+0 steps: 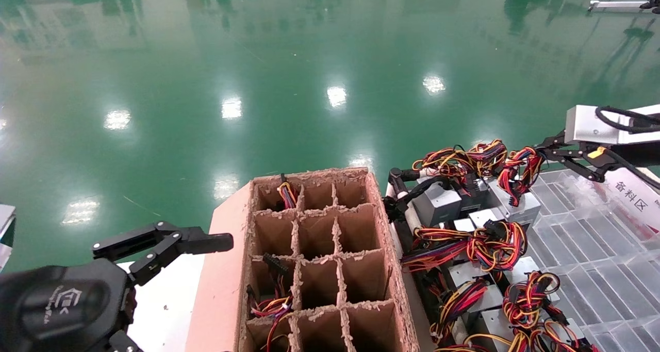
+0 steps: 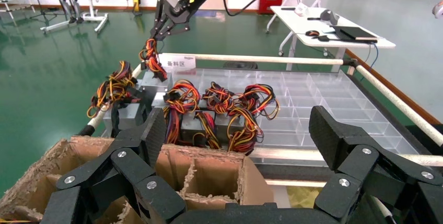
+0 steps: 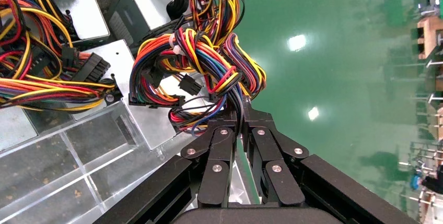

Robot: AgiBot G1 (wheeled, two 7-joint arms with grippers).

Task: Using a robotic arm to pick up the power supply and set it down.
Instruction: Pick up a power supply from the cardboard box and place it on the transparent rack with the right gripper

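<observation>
My right gripper (image 1: 539,153) reaches in from the right and is shut on the looped red, orange, yellow and black wires (image 3: 201,57) of a power supply (image 1: 518,202). Its silver-grey box (image 3: 151,117) rests at the far end of the row of supplies. The left wrist view shows the same gripper (image 2: 156,32) pinching the wire loop (image 2: 151,59) above the box (image 2: 151,82). Whether the box is off its support, I cannot tell. My left gripper (image 2: 237,130) hangs open and empty beside the cardboard box, at the lower left (image 1: 196,244).
A brown cardboard box (image 1: 319,259) with divider cells stands in the middle; a few cells hold wires. Several more wired supplies (image 1: 479,249) crowd the strip between it and a clear compartment tray (image 1: 593,249). Green floor lies beyond.
</observation>
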